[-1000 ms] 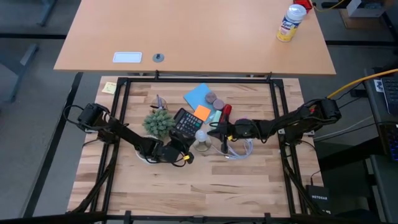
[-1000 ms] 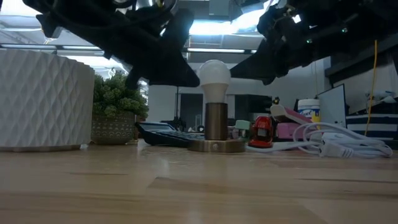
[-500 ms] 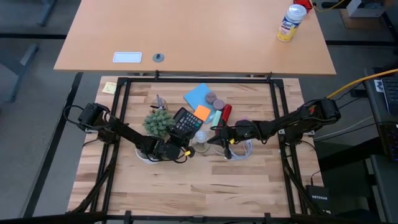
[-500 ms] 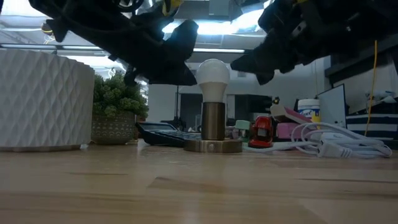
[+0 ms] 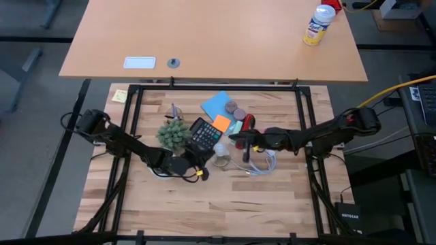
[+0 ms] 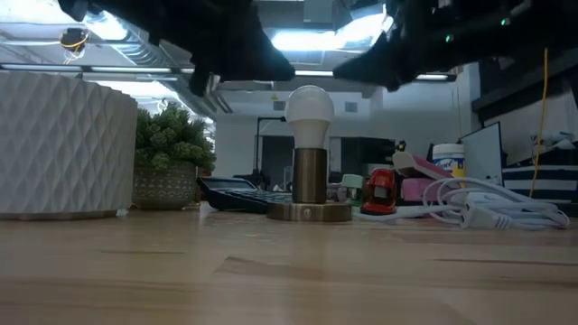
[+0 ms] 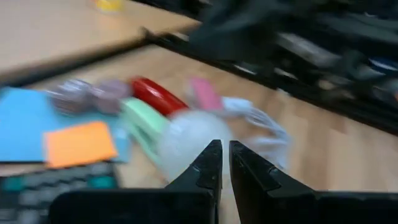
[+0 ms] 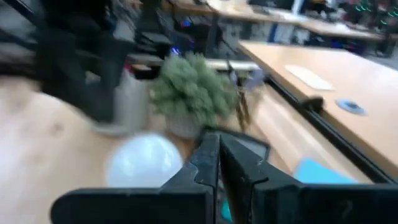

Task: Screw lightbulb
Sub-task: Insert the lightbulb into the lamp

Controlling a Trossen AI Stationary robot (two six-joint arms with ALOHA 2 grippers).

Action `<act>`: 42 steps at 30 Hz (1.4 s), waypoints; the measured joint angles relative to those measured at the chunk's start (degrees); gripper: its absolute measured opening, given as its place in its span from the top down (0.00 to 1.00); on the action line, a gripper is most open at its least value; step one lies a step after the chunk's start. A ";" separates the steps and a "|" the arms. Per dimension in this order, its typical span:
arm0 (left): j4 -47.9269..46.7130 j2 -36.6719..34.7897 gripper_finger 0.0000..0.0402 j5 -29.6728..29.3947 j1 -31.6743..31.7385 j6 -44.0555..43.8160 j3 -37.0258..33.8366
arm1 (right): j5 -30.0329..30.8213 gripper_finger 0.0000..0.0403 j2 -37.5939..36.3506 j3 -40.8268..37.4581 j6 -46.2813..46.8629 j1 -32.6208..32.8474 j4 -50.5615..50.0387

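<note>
The lightbulb is sitting upright in a brass socket base near the middle of the wooden table, long axis vertical, rounded white end up, narrow end hidden in the socket tube. In the high view the bulb is showing just beside the black calculator.

Both grippers are hanging above bulb height in the low view, with clear air showing all round the globe. The left gripper is lying just to the near-left of the bulb, its fingers nearly shut with only a thin slit between them, holding nothing. The right gripper is lying just to the right of the bulb, its fingers pressed together and empty. Neither one is touching the bulb.

Open room: the near half of the table is bare wood. The far side of the bulb is crowded by the calculator, a small green plant, an orange note, a blue sheet and a red object. A coiled white cable is lying right of the base. A white textured pot is standing at the left in the low view.

Beyond the black frame rail a second, lighter desk is carrying a canister. The room behind is showing ceiling lights and office furniture.
</note>
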 joint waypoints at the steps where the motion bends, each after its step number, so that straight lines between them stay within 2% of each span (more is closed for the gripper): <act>1: -0.10 0.39 0.95 2.56 0.02 -0.43 0.00 | 0.28 0.95 0.87 0.00 -0.01 -0.08 -0.36; 3: -0.34 1.49 0.95 6.03 0.02 -1.14 0.00 | 0.27 0.95 3.07 0.00 0.49 -0.10 0.09; 6: -0.35 2.50 0.95 6.22 0.02 -2.55 -0.02 | -1.53 0.95 6.20 0.00 0.69 0.07 1.62; 10: -0.89 2.80 0.95 3.04 0.09 -2.57 -0.02 | -6.29 0.95 8.02 -0.02 2.58 0.12 3.32; 13: -1.20 2.80 0.95 -0.19 0.02 -2.54 -0.02 | -7.27 0.95 8.04 -0.02 3.62 0.12 3.63; 18: -4.33 2.80 0.95 -2.25 0.50 -4.48 -0.02 | -9.07 0.95 8.04 -0.02 3.90 0.06 3.76; 26: -5.97 2.80 0.95 -8.00 0.61 -5.62 -0.07 | -18.72 0.95 8.04 -0.02 8.07 0.12 3.68; 30: -7.96 2.82 0.95 -11.02 0.61 -6.27 -0.04 | -21.32 0.95 8.04 -0.02 8.20 0.14 5.14; 36: -7.71 0.58 0.95 -11.43 -0.01 -2.98 -0.04 | -20.82 0.95 5.19 -0.02 6.41 0.10 10.72; 39: -5.85 -1.10 0.95 -11.47 -0.85 -0.84 -0.04 | -17.16 0.95 2.60 0.00 3.38 0.12 11.09; 42: -2.33 -1.65 0.95 -9.64 -1.70 1.33 -0.02 | -10.69 0.95 1.61 0.00 1.93 0.05 10.76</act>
